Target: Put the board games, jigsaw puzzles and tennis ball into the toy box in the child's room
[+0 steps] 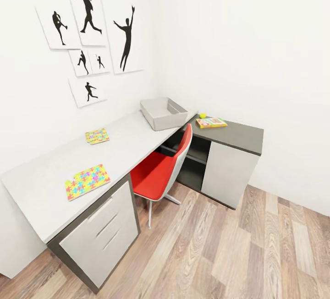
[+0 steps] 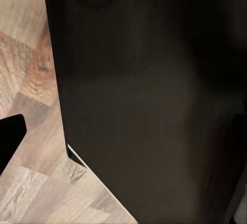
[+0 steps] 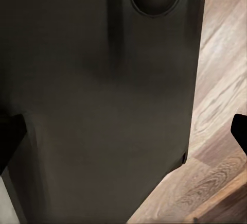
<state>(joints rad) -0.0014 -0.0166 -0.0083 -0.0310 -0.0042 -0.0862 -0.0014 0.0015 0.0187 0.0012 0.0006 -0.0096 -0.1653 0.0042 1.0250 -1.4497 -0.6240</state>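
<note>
Toy box (image 1: 163, 112) interior partly hidden by its walls, tennis ball (image 1: 202, 115) tiny, hands' state untellable

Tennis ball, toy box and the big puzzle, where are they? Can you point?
tennis ball (image 1: 202, 115): head view, on its yellow-green middle.
toy box (image 1: 168, 122): head view, on its grey front wall.
big puzzle (image 1: 87, 182): head view, on the middle of its colourful pieces.
</note>
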